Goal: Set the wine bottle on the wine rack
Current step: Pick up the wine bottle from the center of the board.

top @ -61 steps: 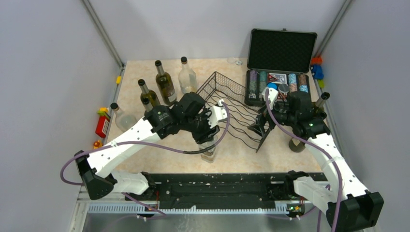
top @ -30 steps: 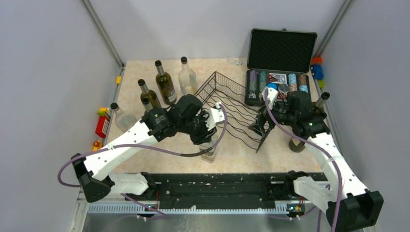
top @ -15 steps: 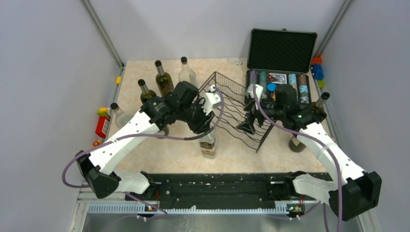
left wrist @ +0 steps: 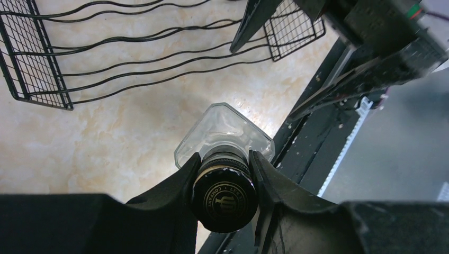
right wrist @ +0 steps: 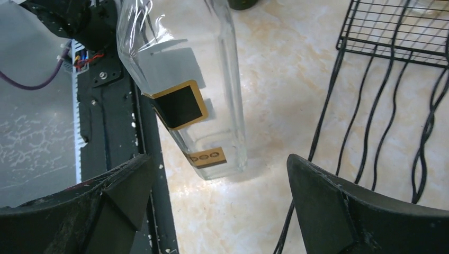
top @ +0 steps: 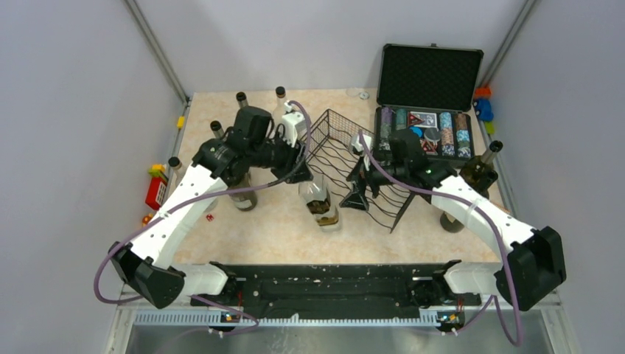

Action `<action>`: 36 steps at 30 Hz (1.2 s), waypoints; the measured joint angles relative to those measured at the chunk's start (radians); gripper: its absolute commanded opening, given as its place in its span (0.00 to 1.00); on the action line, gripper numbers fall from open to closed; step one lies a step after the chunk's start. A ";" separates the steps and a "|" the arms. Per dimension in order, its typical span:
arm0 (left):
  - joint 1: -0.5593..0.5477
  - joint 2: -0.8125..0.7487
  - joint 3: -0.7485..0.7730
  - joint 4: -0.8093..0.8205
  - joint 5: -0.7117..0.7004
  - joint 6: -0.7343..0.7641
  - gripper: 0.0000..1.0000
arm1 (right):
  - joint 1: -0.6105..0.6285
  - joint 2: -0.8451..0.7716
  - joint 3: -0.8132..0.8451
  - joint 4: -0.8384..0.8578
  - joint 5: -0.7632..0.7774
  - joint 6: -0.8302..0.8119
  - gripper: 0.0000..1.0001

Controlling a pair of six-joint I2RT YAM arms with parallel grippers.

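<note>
Within left end effector (left wrist: 225, 159) sits wine bottle (left wrist: 224, 132).

Right wrist view: the clear square glass bottle (right wrist: 212, 69) runs off the upper edge, neck unseen; its gold label print can't be read. The black wire-mesh rack (right wrist: 394, 32) is cut off at right. From above, the white left arm (top: 199, 177) partly covers dark glass bottles (top: 244, 198).

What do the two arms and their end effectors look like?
The left arm and right arm have white links, black joints and loose purple cables. The left end effector and right end effector each have two black, wedge-shaped fingers.
</note>
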 measured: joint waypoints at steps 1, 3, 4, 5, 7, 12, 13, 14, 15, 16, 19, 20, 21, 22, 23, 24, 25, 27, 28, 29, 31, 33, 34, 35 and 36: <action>0.011 -0.005 0.000 0.008 0.016 -0.018 0.00 | 0.010 0.012 0.007 0.000 -0.005 0.004 0.99; 0.034 -0.015 0.000 0.029 0.044 -0.052 0.00 | 0.025 0.025 0.019 0.000 -0.011 0.010 0.99; 0.043 -0.020 0.000 0.039 0.058 -0.069 0.00 | 0.032 0.031 0.030 -0.001 -0.014 0.012 0.99; 0.049 -0.024 0.000 0.048 0.068 -0.079 0.00 | 0.037 0.035 0.038 0.000 -0.018 0.013 0.99; 0.059 -0.030 0.000 0.068 0.085 -0.101 0.00 | 0.043 0.042 0.052 0.004 -0.028 0.016 0.99; 0.074 -0.032 0.000 0.111 0.123 -0.158 0.00 | 0.043 0.045 0.056 0.010 -0.053 0.019 0.99; 0.076 -0.032 0.001 0.114 0.128 -0.166 0.00 | 0.043 0.045 0.056 0.010 -0.058 0.019 0.99; 0.077 -0.032 0.002 0.117 0.132 -0.172 0.00 | 0.043 0.045 0.056 0.009 -0.060 0.018 0.99; 0.079 -0.032 0.008 0.121 0.138 -0.183 0.00 | 0.043 0.045 0.056 0.008 -0.063 0.017 0.99; 0.080 -0.032 0.013 0.121 0.141 -0.191 0.00 | 0.043 0.045 0.056 0.008 -0.064 0.014 0.99; 0.081 -0.032 0.029 0.129 0.151 -0.206 0.00 | 0.043 0.045 0.054 0.009 -0.064 0.009 0.99; 0.082 -0.032 0.033 0.135 0.156 -0.211 0.00 | 0.043 0.045 0.053 0.010 -0.064 0.006 0.99; 0.083 -0.032 0.038 0.140 0.162 -0.218 0.00 | 0.043 0.045 0.051 0.011 -0.063 0.004 0.99; 0.084 -0.032 0.041 0.143 0.167 -0.222 0.00 | 0.043 0.045 0.047 0.016 -0.064 0.002 0.99; 0.085 -0.032 0.044 0.146 0.171 -0.226 0.00 | 0.043 0.045 0.045 0.016 -0.064 0.000 0.99; 0.088 -0.032 0.046 0.151 0.177 -0.233 0.00 | 0.043 0.045 0.039 0.018 -0.064 -0.002 0.99; 0.090 -0.032 0.047 0.155 0.182 -0.238 0.00 | 0.043 0.045 0.034 0.019 -0.064 -0.004 0.99; 0.096 -0.032 0.047 0.164 0.193 -0.253 0.00 | 0.043 0.044 0.028 0.017 -0.063 -0.008 0.98; 0.100 -0.032 0.047 0.169 0.198 -0.262 0.00 | 0.043 0.044 0.026 0.015 -0.063 -0.009 0.98; 0.103 -0.032 0.047 0.175 0.203 -0.272 0.00 | 0.043 0.043 0.023 0.017 -0.063 -0.010 0.98; 0.112 -0.032 0.047 0.189 0.213 -0.287 0.00 | 0.043 0.043 0.018 0.014 -0.063 -0.016 0.97; 0.123 -0.032 0.047 0.209 0.225 -0.306 0.00 | 0.043 0.040 0.013 0.013 -0.062 -0.017 0.96; 0.129 -0.032 0.047 0.218 0.229 -0.316 0.00 | 0.043 0.039 0.013 0.013 -0.061 -0.017 0.96; 0.135 -0.032 0.047 0.228 0.234 -0.327 0.00 | 0.043 0.037 0.010 0.014 -0.059 -0.017 0.95; 0.142 -0.032 0.046 0.238 0.240 -0.337 0.00 | 0.043 0.033 0.008 0.015 -0.057 -0.018 0.95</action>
